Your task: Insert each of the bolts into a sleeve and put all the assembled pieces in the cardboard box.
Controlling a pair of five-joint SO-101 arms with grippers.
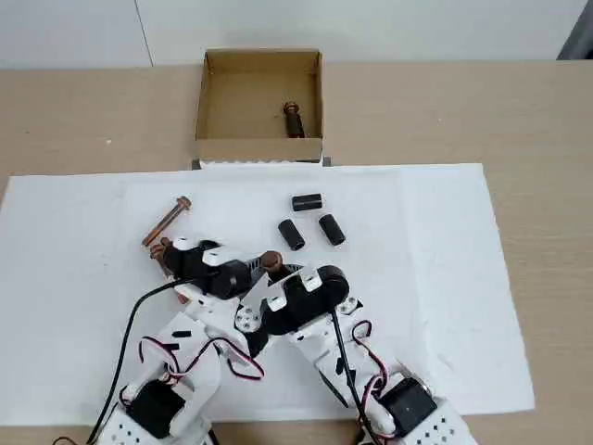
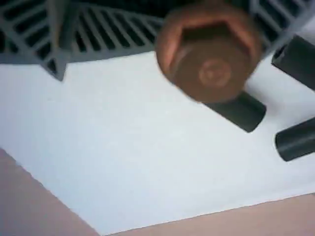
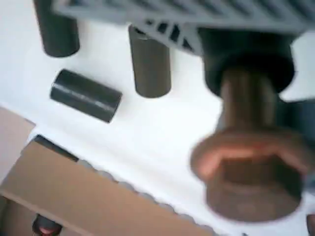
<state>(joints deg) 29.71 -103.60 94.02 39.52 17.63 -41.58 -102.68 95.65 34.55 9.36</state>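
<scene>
My right gripper (image 1: 278, 269) is shut on a black sleeve (image 3: 246, 56), and a copper bolt (image 3: 248, 167) sticks out of that sleeve with its head (image 1: 271, 260) free. The left gripper (image 1: 232, 271) sits right beside it, and the bolt head (image 2: 209, 54) faces its camera end on. Three loose sleeves (image 1: 307, 201) (image 1: 291, 234) (image 1: 332, 229) lie on the white paper beyond the grippers. A loose bolt (image 1: 167, 222) lies to the left. The cardboard box (image 1: 211, 102) at the back holds one assembled piece (image 1: 293, 120).
White paper (image 1: 435, 278) covers the table's middle, with bare wood around it. Another copper part (image 1: 164, 250) shows at the left arm's outer side, partly hidden. Black and red cables (image 1: 185, 357) trail from both arms toward the front edge.
</scene>
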